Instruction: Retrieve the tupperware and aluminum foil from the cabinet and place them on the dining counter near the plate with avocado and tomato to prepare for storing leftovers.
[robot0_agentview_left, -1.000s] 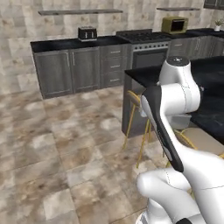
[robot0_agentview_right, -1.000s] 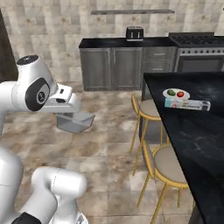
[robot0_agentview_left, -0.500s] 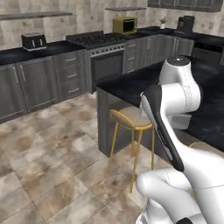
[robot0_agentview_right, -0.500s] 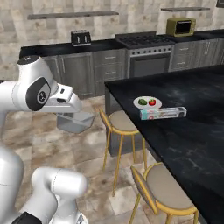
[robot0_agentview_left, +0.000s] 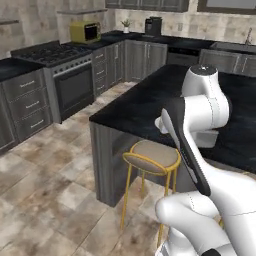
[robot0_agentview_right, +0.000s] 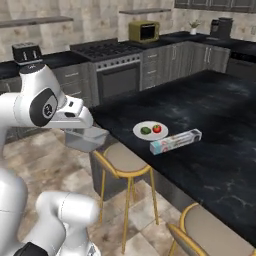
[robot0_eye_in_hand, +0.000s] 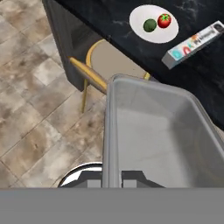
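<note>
Dining counter (robot0_agentview_right: 220, 150): black marble surface, grey sides.
Stool (robot0_agentview_right: 122, 161): tan seat, yellow frame, at the surface's near edge.
Tupperware (robot0_eye_in_hand: 157, 135): opaque light grey, grasped at one rim in the clenched jaws of the gripper (robot0_eye_in_hand: 114, 178), held off the surface above the stool.
Aluminum foil (robot0_agentview_right: 175, 142): lying flat just beside the plate (robot0_agentview_right: 150, 130).

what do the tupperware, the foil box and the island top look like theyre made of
The tupperware: opaque light-grey plastic, seemingly smooth; the stool doesn't show through its walls. The aluminum foil box: probably matte printed card, pale with coloured lettering. The dining counter top: black marble look with white veins, seemingly polished.
</note>
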